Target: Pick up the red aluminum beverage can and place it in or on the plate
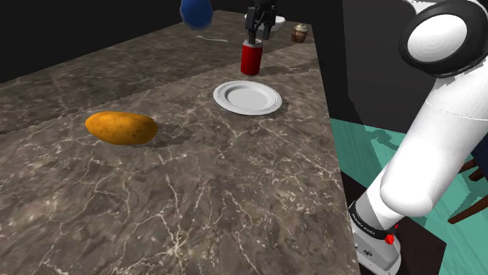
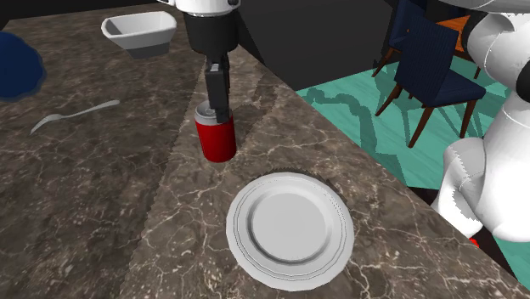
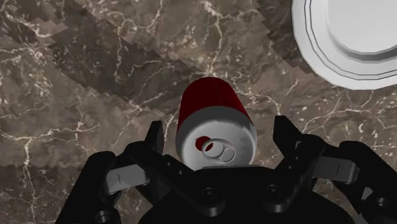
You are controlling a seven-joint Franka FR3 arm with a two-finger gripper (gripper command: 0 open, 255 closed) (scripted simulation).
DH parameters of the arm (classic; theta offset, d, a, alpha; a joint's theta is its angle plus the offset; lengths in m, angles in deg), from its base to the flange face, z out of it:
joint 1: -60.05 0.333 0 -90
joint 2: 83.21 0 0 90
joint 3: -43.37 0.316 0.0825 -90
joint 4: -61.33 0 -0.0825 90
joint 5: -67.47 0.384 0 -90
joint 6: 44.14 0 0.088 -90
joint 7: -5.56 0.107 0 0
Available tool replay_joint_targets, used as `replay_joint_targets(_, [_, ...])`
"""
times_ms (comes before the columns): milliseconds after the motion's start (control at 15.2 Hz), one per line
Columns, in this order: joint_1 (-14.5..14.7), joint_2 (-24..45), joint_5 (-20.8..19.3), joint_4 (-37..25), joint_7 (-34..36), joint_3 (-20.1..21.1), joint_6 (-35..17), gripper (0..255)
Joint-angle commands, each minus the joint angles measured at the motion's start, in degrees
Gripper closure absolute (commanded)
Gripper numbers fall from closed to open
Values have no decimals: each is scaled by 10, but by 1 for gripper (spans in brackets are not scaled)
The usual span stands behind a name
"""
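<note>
On the shoulder view's left, an orange-brown potato (image 1: 121,127) lies on the dark marble counter (image 1: 195,203). Further right and far back are a blue object (image 1: 195,12) (cut off by the frame's edge) and a pale spoon (image 1: 209,37). Next comes the red can (image 1: 251,59) — upright on the counter, silver top up, just beyond the white plate (image 1: 247,98) and apart from it. The black gripper (image 1: 258,34) hangs directly over the can, its fingers (image 3: 156,141) spread to either side of the can's top with a gap on each side — not clasping it. Rightmost, at the far end, stand a white bowl (image 1: 279,28) and a small brown jar (image 1: 299,33).
</note>
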Motion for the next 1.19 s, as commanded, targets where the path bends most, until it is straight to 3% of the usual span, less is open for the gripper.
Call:
replay_joint_targets(0, [0, -5, 0, 21, 0, 0, -17, 0])
replay_joint_targets(264, [0, -18, -1, 67, 0, 0, -51, 0])
replay_joint_targets(726, [0, -18, -1, 67, 0, 0, -50, 0])
replay_joint_targets(792, [0, -18, -1, 67, 0, 0, -50, 255])
replay_joint_targets(1122, [1, -17, -1, 65, 0, 0, -49, 255])
